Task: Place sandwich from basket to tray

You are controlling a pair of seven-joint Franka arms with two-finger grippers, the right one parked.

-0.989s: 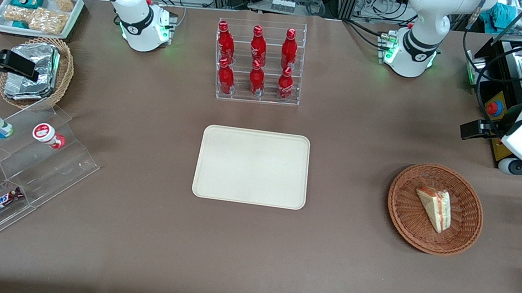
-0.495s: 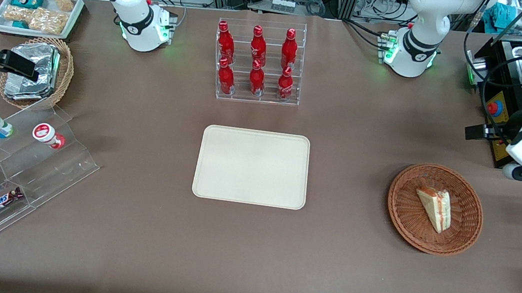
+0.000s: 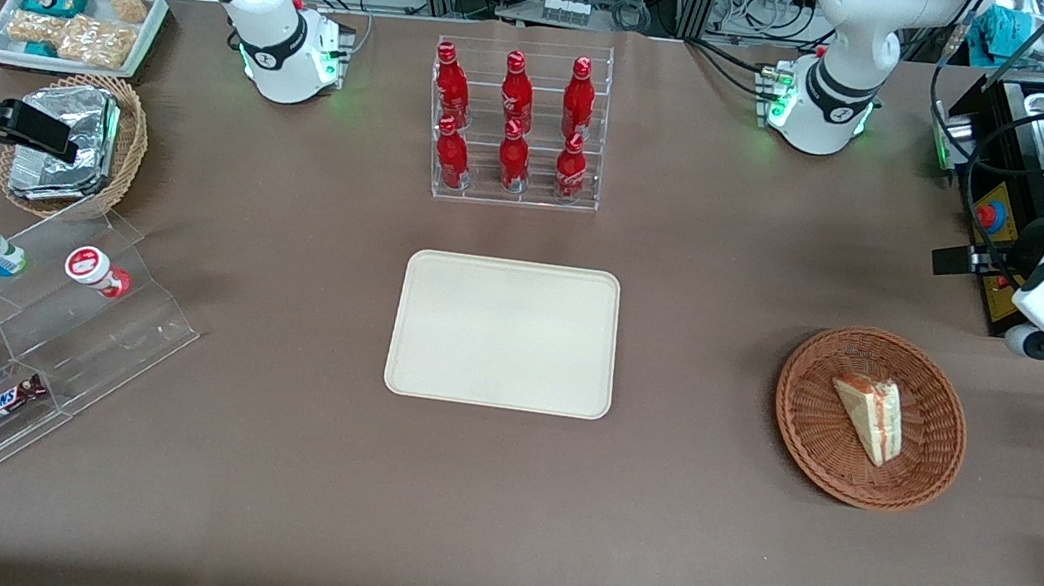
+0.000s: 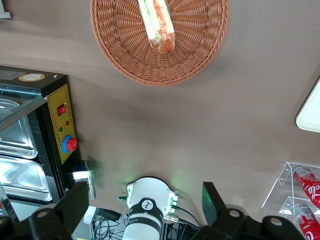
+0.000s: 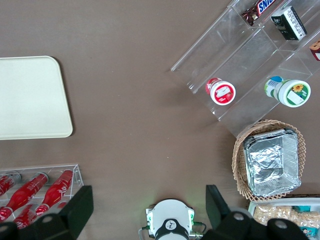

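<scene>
Sandwich (image 3: 870,419) lies in the basket (image 3: 809,412), a bit off centre toward the working arm's end of the table. Long axis runs diagonally — the narrow tip points toward the front camera, slightly toward the working arm's end, and the wide crust end sits farther from that camera. Triangular wedge, pale bread face up, red-pink and green filling showing along one long edge; the wrist view (image 4: 156,25) shows that filling stripe between two white bread slices.

Basket is round, shallow, reddish-brown wicker, resting on the brown table (image 3: 674,515). Tray (image 3: 505,332) sits mid-table, cream, rounded corners, well apart from the basket, toward the parked arm's end.

Gripper (image 4: 145,210) hangs high off the table, farther from the front camera than the basket — fingers (image 4: 75,202) spread wide, holding nothing. It is not over the basket.
</scene>
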